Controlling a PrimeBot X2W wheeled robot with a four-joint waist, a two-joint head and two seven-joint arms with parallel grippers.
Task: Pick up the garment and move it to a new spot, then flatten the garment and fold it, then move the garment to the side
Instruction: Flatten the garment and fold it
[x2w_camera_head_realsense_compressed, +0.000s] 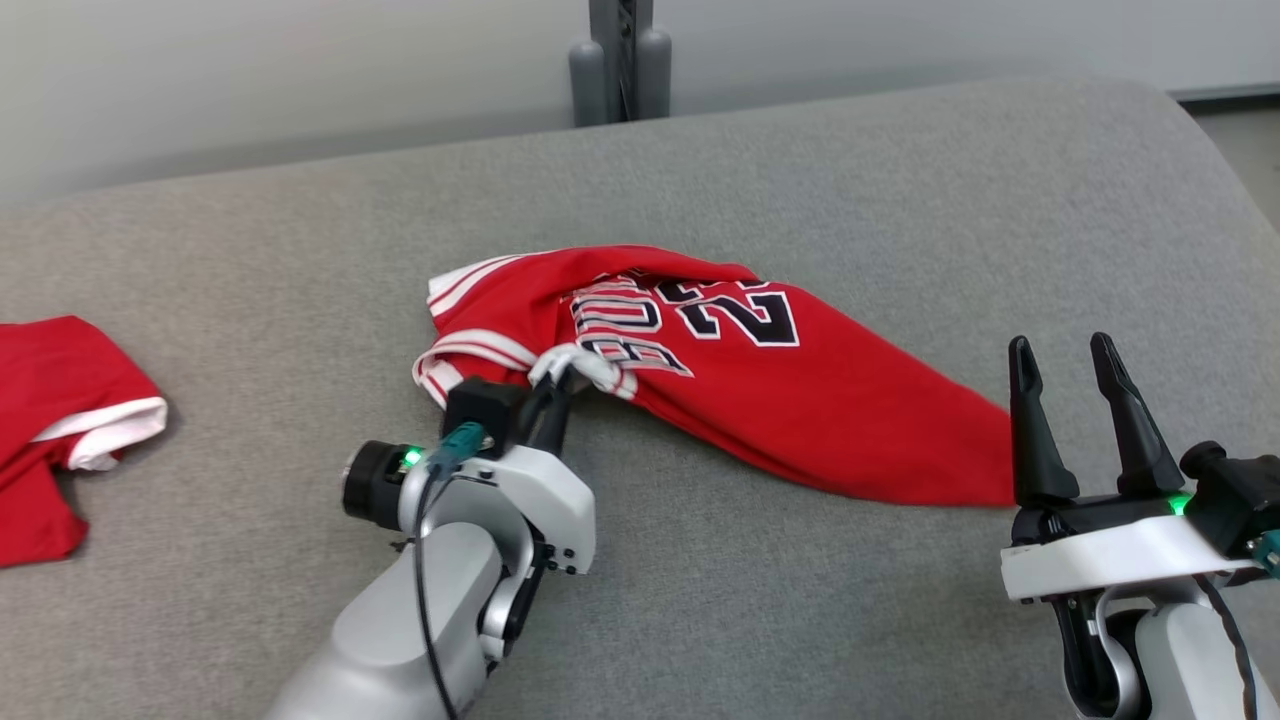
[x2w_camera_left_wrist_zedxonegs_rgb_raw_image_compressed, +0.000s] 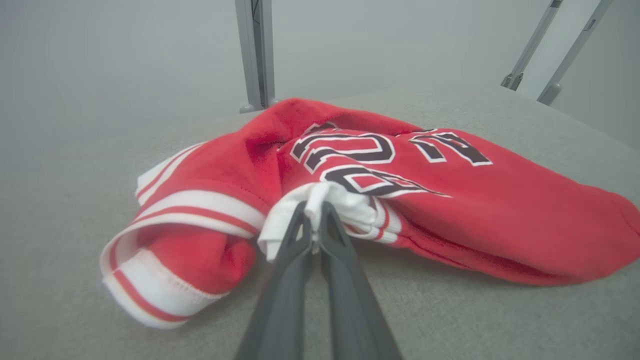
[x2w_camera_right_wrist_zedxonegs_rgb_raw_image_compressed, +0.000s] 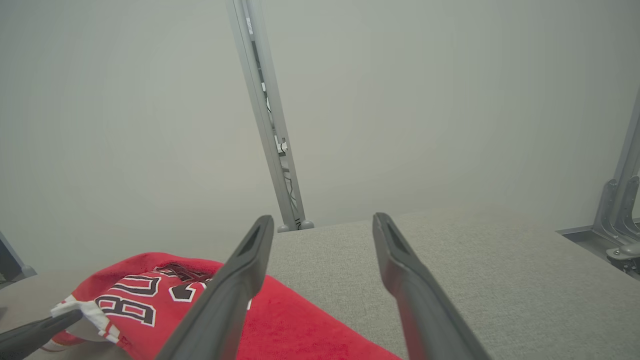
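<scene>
A red jersey (x2w_camera_head_realsense_compressed: 760, 400) with white trim and black lettering lies crumpled across the middle of the grey table (x2w_camera_head_realsense_compressed: 800, 190). My left gripper (x2w_camera_head_realsense_compressed: 560, 385) is shut on a bunch of its white trim at the near left edge; the left wrist view shows the fingers pinching that white cloth (x2w_camera_left_wrist_zedxonegs_rgb_raw_image_compressed: 325, 202) with the jersey (x2w_camera_left_wrist_zedxonegs_rgb_raw_image_compressed: 450, 200) spreading beyond. My right gripper (x2w_camera_head_realsense_compressed: 1065, 355) stands open near the jersey's right tip, well above the table, nothing between its fingers. In the right wrist view the jersey (x2w_camera_right_wrist_zedxonegs_rgb_raw_image_compressed: 150, 295) lies to the lower left of the open gripper (x2w_camera_right_wrist_zedxonegs_rgb_raw_image_compressed: 322, 222).
A second red garment (x2w_camera_head_realsense_compressed: 50, 420) with white trim lies at the table's left edge. A grey metal post (x2w_camera_head_realsense_compressed: 620, 60) stands behind the far edge. Bare table stretches to the right (x2w_camera_right_wrist_zedxonegs_rgb_raw_image_compressed: 475, 270) and in front of the jersey.
</scene>
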